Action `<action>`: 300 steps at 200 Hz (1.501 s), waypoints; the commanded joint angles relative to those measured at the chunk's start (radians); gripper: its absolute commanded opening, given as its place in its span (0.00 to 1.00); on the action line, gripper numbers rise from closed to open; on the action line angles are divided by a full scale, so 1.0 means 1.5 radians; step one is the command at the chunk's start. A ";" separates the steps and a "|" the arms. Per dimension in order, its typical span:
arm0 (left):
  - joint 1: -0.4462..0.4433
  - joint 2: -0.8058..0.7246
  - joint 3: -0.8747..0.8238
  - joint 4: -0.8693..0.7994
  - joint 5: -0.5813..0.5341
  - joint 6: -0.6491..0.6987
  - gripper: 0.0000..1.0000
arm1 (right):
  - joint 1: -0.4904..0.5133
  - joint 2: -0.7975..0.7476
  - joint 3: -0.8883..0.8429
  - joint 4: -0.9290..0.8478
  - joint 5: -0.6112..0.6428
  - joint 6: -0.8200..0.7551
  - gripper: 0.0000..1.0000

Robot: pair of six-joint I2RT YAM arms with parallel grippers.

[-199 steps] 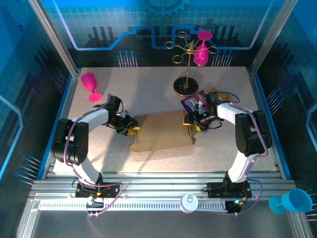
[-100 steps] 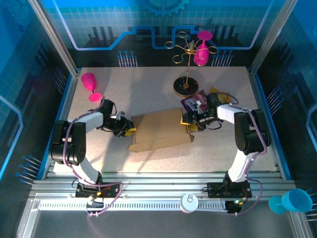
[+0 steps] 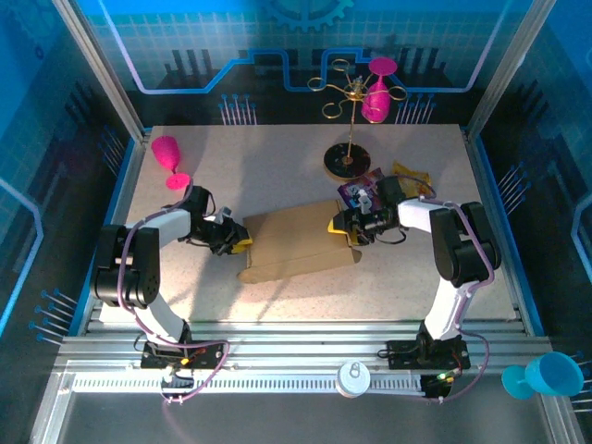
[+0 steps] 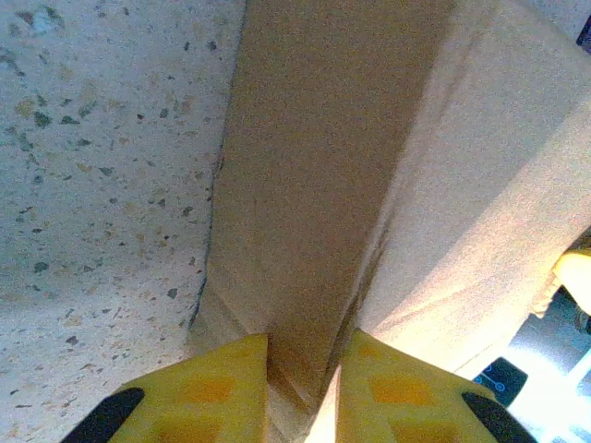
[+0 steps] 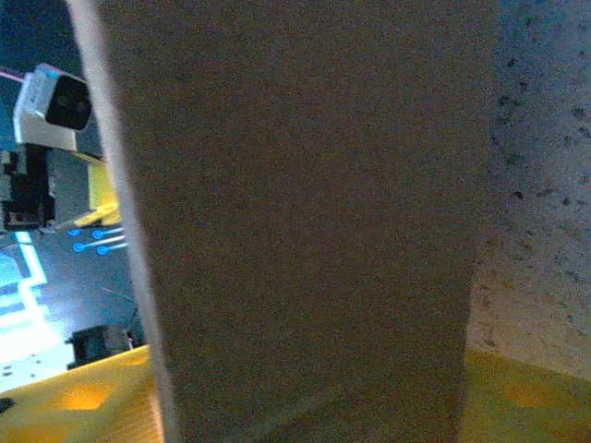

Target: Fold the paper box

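Top external, left gripper [image 3: 242, 246] pinching paper box [image 3: 296, 245] left edge, right gripper [image 3: 344, 229] astride right edge, grip unclear

Left tool [image 4: 303, 355] tighter on paper box [image 4: 323, 166]

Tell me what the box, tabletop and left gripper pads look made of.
The paper box looks like brown cardboard, matte and fibrous, creased at folds. The tabletop is pale and speckled: stone or stone-look laminate, can't tell which. The left gripper's pads look like yellow moulded plastic, matte, with recessed pockets.
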 commanded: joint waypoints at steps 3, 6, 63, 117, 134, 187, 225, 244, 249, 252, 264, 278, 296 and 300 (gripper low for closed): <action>0.002 0.021 -0.037 -0.022 -0.113 -0.017 0.24 | 0.017 -0.025 -0.006 0.050 -0.055 0.063 0.60; 0.003 0.017 -0.037 -0.021 -0.110 -0.021 0.25 | 0.018 -0.026 -0.006 0.051 -0.056 0.068 0.59; 0.057 -0.142 -0.053 0.092 -0.014 -0.193 0.65 | 0.002 -0.065 -0.013 0.055 -0.081 0.207 0.51; 0.118 -0.163 -0.110 0.216 0.079 -0.345 0.77 | -0.028 -0.088 -0.010 0.031 -0.121 0.332 0.46; 0.118 -0.151 -0.129 0.292 0.112 -0.391 0.79 | -0.034 -0.098 -0.001 0.020 -0.135 0.362 0.45; 0.112 -0.135 -0.132 0.352 0.168 -0.430 0.84 | -0.051 -0.108 0.037 -0.102 -0.146 0.343 0.42; 0.070 -0.111 -0.141 0.416 0.188 -0.471 0.91 | -0.055 -0.104 0.040 -0.121 -0.149 0.345 0.41; 0.044 -0.091 -0.143 0.438 0.191 -0.487 0.91 | -0.055 -0.103 0.034 -0.102 -0.151 0.361 0.39; 0.040 -0.085 -0.143 0.435 0.191 -0.487 0.90 | -0.055 -0.103 0.032 -0.095 -0.153 0.366 0.39; 0.039 -0.083 -0.143 0.433 0.191 -0.487 0.90 | -0.055 -0.103 0.030 -0.090 -0.154 0.369 0.39; 0.038 -0.076 -0.149 0.431 0.185 -0.490 0.89 | -0.056 -0.104 0.029 -0.086 -0.153 0.372 0.39; 0.037 -0.072 -0.156 0.448 0.179 -0.499 0.88 | -0.056 -0.104 0.029 -0.085 -0.153 0.373 0.39; 0.032 -0.064 -0.165 0.513 0.172 -0.547 0.86 | -0.055 -0.103 0.024 -0.075 -0.155 0.378 0.39; 0.030 -0.062 -0.165 0.531 0.170 -0.562 0.85 | -0.055 -0.103 0.022 -0.072 -0.156 0.380 0.39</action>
